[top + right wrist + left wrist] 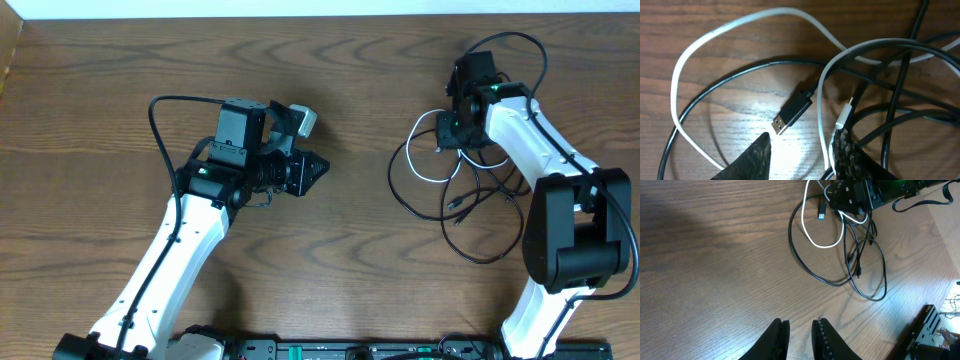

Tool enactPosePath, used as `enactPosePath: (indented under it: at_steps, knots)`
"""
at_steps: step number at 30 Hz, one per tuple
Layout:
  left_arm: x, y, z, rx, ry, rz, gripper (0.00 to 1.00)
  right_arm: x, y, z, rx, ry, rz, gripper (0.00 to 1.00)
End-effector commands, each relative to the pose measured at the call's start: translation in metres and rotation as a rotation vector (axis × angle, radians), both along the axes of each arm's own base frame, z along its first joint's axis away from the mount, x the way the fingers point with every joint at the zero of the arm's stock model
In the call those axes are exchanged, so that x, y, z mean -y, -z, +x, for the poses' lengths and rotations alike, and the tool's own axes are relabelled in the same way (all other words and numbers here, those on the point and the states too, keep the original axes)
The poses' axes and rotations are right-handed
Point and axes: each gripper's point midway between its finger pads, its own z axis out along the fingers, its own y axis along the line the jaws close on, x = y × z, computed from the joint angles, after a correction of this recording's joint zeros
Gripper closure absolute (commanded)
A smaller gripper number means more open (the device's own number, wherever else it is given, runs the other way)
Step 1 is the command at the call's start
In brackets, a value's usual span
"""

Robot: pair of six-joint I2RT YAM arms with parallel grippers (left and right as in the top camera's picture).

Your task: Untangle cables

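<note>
The cables (470,205) lie in a loose tangle on the right of the wooden table: several black loops and one white cable (430,178). My right gripper (450,128) hangs low over the tangle's top. In its wrist view it (802,136) is open, and the white cable (690,65) runs down between the fingers, against the right one. A black USB plug (790,114) lies just ahead of the tips. My left gripper (318,170) stays mid-table, well left of the tangle. Its fingers (782,335) stand a narrow gap apart over bare wood. Ahead of it lie the black loops (875,280).
The table's far edge (300,16) runs along the top of the overhead view. The left arm's own thick black cable (160,120) arcs beside it. A black rail (350,350) sits at the front edge, and dark equipment (925,335) stands there too.
</note>
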Motion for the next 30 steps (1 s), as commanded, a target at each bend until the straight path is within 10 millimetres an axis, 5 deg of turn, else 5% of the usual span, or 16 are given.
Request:
enactPosePath:
  at_steps: [1, 9, 17, 30]
  knots:
    - [0.000, -0.011, 0.001, 0.042, 0.009, 0.001, 0.79, 0.008, 0.012, 0.002, -0.019, 0.009, -0.015, 0.63]
    - [0.000, -0.011, 0.002, 0.045, 0.011, 0.002, 0.79, 0.004, 0.025, 0.001, -0.046, 0.003, 0.003, 0.65]
    - [0.000, -0.011, 0.001, 0.043, 0.011, 0.002, 0.79, -0.007, 0.024, 0.002, -0.044, -0.019, 0.063, 0.98]
    - [0.000, -0.011, 0.001, 0.040, 0.011, 0.003, 0.79, -0.004, 0.041, -0.017, -0.099, -0.002, 0.058, 0.92]
